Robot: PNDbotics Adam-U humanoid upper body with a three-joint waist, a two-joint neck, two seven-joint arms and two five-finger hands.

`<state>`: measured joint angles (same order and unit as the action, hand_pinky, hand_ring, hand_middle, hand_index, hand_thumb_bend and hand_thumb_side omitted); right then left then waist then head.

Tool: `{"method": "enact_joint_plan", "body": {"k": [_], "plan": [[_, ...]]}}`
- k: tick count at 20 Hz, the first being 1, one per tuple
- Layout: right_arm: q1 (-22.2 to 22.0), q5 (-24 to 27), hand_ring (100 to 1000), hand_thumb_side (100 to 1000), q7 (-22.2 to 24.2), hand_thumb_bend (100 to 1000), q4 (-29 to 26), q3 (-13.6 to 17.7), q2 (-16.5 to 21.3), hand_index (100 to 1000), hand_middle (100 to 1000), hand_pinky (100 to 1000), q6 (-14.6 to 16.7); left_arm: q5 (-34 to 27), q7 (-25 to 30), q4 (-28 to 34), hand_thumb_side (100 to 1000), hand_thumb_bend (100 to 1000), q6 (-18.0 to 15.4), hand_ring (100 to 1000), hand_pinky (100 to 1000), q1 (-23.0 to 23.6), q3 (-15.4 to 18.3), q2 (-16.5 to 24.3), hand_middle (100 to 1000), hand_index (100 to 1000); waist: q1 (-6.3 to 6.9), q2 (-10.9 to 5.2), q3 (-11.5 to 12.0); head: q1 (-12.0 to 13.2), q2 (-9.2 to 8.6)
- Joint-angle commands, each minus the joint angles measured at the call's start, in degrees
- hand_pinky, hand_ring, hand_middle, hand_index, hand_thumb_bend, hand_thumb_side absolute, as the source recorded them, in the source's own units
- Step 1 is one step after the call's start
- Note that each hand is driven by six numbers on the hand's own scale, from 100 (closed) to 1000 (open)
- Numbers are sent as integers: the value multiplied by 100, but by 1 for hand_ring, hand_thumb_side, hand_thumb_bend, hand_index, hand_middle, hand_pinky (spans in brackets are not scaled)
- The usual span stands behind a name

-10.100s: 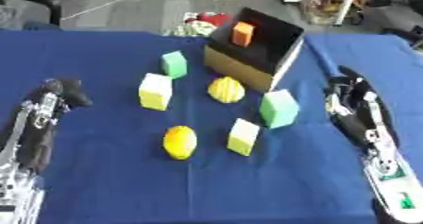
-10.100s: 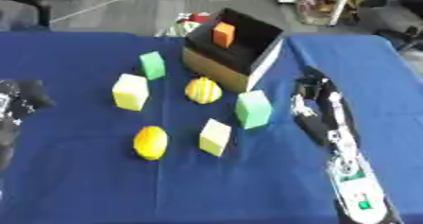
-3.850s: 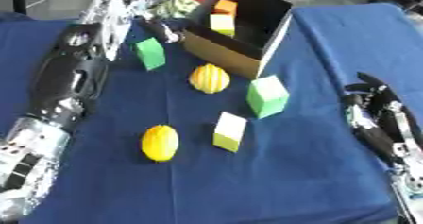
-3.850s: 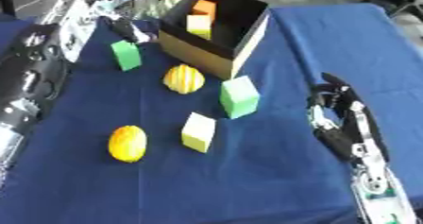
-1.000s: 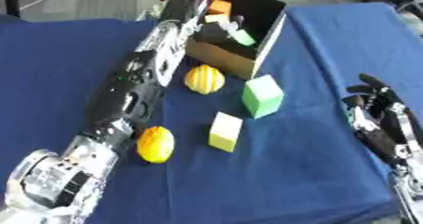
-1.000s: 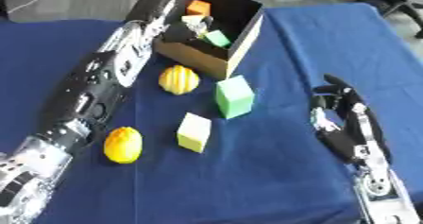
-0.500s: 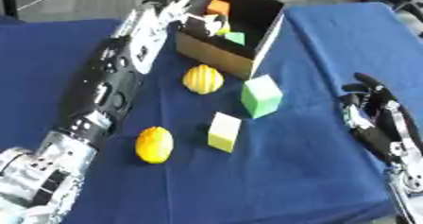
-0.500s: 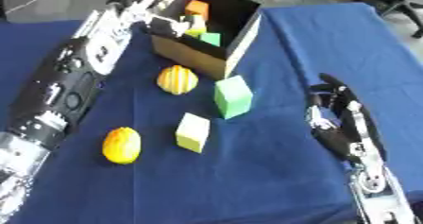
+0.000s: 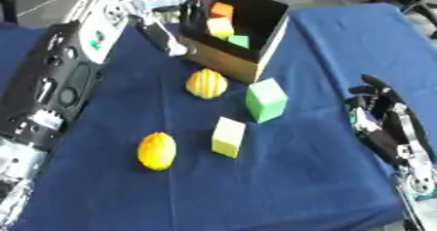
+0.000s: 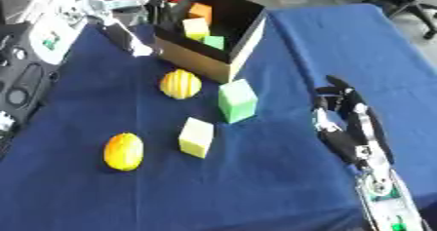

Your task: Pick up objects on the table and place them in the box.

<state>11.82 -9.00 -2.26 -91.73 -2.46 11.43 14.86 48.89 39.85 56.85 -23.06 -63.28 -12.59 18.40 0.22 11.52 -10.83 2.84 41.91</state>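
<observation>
With the left hand (image 9: pixel 162 25) hanging open and empty at upper left beside the box (image 9: pixel 235 32), already holding three blocks, and the right hand (image 9: pixel 380 115) idling open at right, I'd be reaching next for the striped yellow ball (image 9: pixel 207 83) just below the box.

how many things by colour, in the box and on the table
Orange: 2, block in the box and fruit on the table
Yellow: 3, block in box, striped fruit, block on table
Green: 2, block in box, block on table
Total: 7
</observation>
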Motion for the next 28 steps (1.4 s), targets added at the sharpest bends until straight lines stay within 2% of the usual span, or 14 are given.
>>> {"method": "enact_joint_plan", "body": {"k": [1,5,13,16,17,18,20,23,25,28], "plan": [[45,-31,666,336,-4,100,-70,41,119,897,693,724,5,310,42,-256,212,367,-11,615,759,-85,28,-137,603,813,27,-165,-14,-1,19],[55,-19,666,337,11,100,-69,29,103,897,693,724,12,655,-237,-626,239,355,-13,623,764,-54,64,-418,616,829,14,-152,-41,22,30],[61,0,667,336,31,100,-65,18,93,897,694,724,13,1131,-366,-973,283,383,-45,637,768,5,68,-713,640,851,6,-141,-69,51,35],[62,5,667,345,40,100,-64,14,88,897,694,724,16,1460,-523,-1086,262,407,86,642,767,46,122,-762,647,855,1,-138,-72,51,36],[61,7,667,337,40,100,-62,16,90,897,694,724,15,1594,-609,-1118,178,455,144,641,763,59,129,-764,647,852,2,-137,-73,50,35],[61,9,667,335,39,100,-60,18,93,897,694,725,15,1766,-715,-1140,223,452,204,636,759,74,128,-764,641,848,3,-135,-73,49,33],[63,13,667,336,40,100,-61,18,93,897,694,724,15,2108,-1027,-1169,208,492,325,605,734,107,147,-767,605,817,7,-130,-69,48,34],[59,20,668,334,45,100,-62,17,97,898,694,725,15,2487,-1629,-1247,202,475,470,557,698,168,162,-783,551,771,12,-120,-58,37,36],[63,21,668,335,45,100,-61,20,100,898,694,725,15,2556,-1896,-1322,190,410,477,495,646,193,176,-791,478,704,9,-116,-50,29,38],[65,21,668,333,40,100,-56,27,104,898,694,725,14,2319,-2078,-1240,176,315,425,426,594,176,218,-763,396,632,-1,-115,-34,23,43]]}}
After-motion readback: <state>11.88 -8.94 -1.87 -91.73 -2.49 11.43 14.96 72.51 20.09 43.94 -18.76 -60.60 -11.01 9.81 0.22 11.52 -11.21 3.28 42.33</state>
